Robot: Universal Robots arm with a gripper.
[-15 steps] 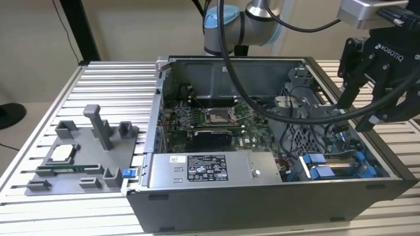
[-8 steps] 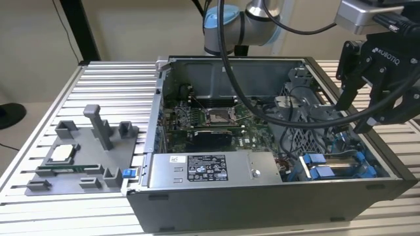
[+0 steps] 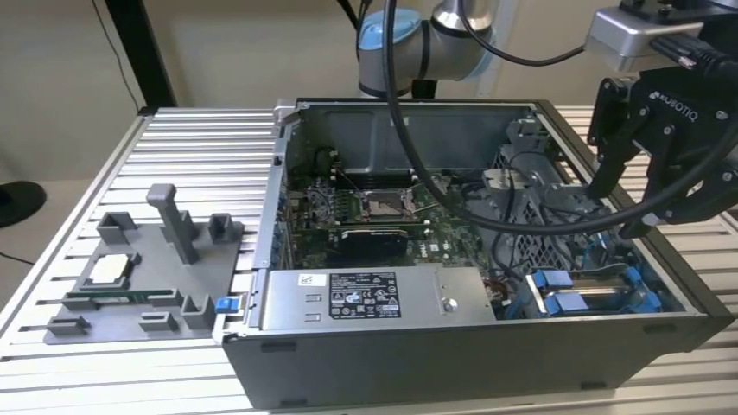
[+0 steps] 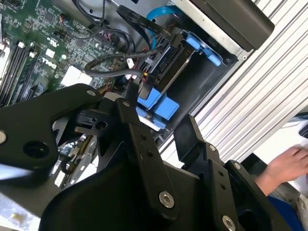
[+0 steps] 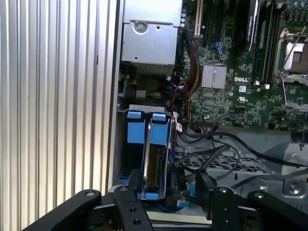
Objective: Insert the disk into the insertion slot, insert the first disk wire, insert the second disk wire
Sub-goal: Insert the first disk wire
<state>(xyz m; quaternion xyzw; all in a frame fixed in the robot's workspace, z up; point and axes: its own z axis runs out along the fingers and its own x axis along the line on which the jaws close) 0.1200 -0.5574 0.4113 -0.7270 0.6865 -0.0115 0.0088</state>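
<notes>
A ribbed metal surface [image 3: 196, 138] carries an open computer case [image 3: 461, 363] lying on its side, and everything below is placed from that case. Along its near wall sits a grey power-supply box [image 3: 369, 298]. The gripper [image 3: 613, 210] hangs above the case's end at the exterior view's right, its two black fingers [image 3: 607, 160] spread wide and holding nothing. Below them, in the case's near corner past the power-supply box, is the insertion slot [image 5: 126, 159]. The disk [image 5: 155, 163] stands on edge inside it in its blue frame and looks seated. Black wires [image 5: 211, 154] loop across the case floor beside the slot, and a blue wire [image 4: 161, 13] curves at the disk's end. You cannot tell from here whether either one is plugged in. The chief risk is snagging: the arm's own thick cable [image 3: 461, 203] droops above the case, and a spread finger coming down could hook a loose loop and drag a connector askew. Room is tight, with the case wall close on one side of the slot and a perforated cage on the other, so the only clear way in is from above. A person's hand [image 4: 288, 166] rests outside the case near that corner, and a wide swing could reach it.
</notes>
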